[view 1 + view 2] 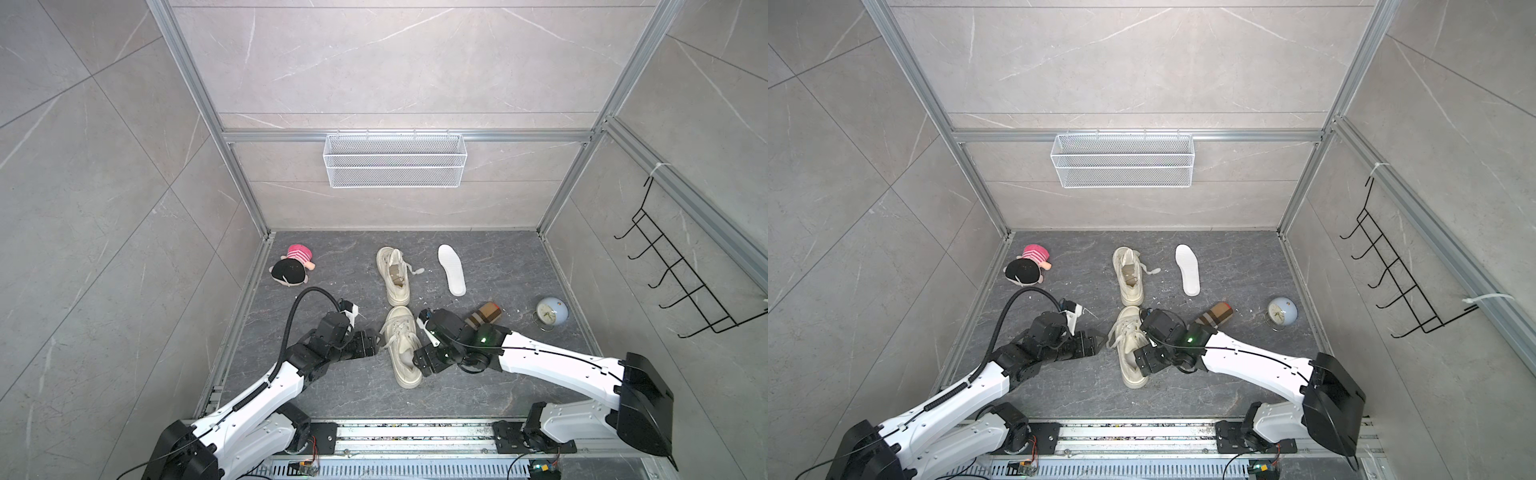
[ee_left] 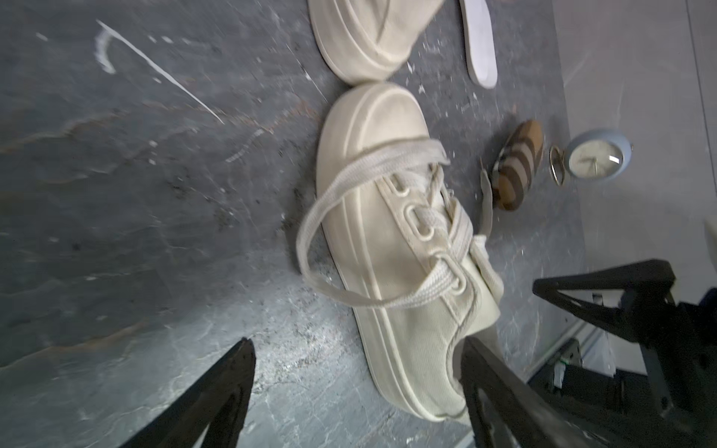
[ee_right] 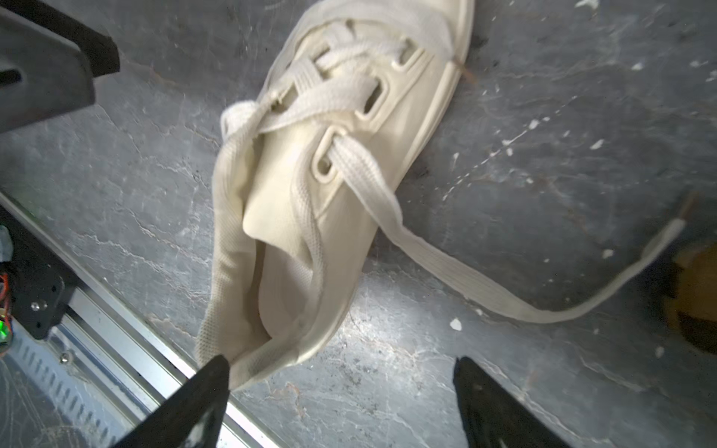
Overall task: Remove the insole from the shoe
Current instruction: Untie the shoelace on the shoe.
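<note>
Dark grey marbled surface. Far left corner: plush doll with black hair and pink striped cap, lying down. Right side: round pale-blue alarm clock, dial showing; near it, brown-and-tan striped cylindrical pouch. Back wall: white wire-mesh basket. Right wall: black wire hook rack.

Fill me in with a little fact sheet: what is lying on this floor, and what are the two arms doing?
near shoe: cream, laced, insole apparently inside
far shoe: cream, heel to toe with it
loose insole: white, on the floor beside far shoe
left tool: open, empty, beside near shoe
right tool: open, empty, at its heel
other items: doll, clock, striped pouch
</note>
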You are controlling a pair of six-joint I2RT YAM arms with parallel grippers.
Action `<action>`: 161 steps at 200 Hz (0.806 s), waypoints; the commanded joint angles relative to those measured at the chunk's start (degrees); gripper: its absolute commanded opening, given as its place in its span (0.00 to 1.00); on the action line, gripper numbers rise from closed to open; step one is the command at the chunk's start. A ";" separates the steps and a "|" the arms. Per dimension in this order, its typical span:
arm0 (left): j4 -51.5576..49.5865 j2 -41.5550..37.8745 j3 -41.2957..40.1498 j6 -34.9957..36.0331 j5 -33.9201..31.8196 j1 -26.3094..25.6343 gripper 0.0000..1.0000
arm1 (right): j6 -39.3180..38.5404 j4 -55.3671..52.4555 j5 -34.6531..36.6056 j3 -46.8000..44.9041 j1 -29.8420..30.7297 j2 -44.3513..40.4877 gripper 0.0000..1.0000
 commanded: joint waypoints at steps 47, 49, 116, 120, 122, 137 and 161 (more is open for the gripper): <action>7.67 6.35 -0.08 -2.62 7.11 -6.82 0.87 | 4.14 6.69 7.52 -0.57 0.93 4.58 0.90; 7.91 6.67 -0.04 -2.74 7.11 -6.87 0.87 | 4.27 6.86 8.06 -0.57 0.92 4.75 0.90; 12.04 15.69 -1.49 -3.90 7.41 -9.03 0.80 | 2.55 13.33 21.18 0.32 0.99 7.25 0.86; 12.06 15.81 -1.81 -3.99 7.13 -9.12 0.80 | 2.43 14.10 22.04 0.37 0.92 7.07 0.86; 12.10 15.80 -1.96 -4.07 6.99 -9.16 0.80 | 2.35 14.44 22.39 0.46 0.92 6.98 0.86; 12.03 15.80 -3.14 -4.39 6.12 -9.26 0.78 | 1.85 17.83 24.92 1.01 0.86 6.59 0.86; 11.14 15.87 -3.90 -4.27 5.33 -9.43 0.78 | 0.82 21.97 26.52 3.46 0.76 7.16 0.86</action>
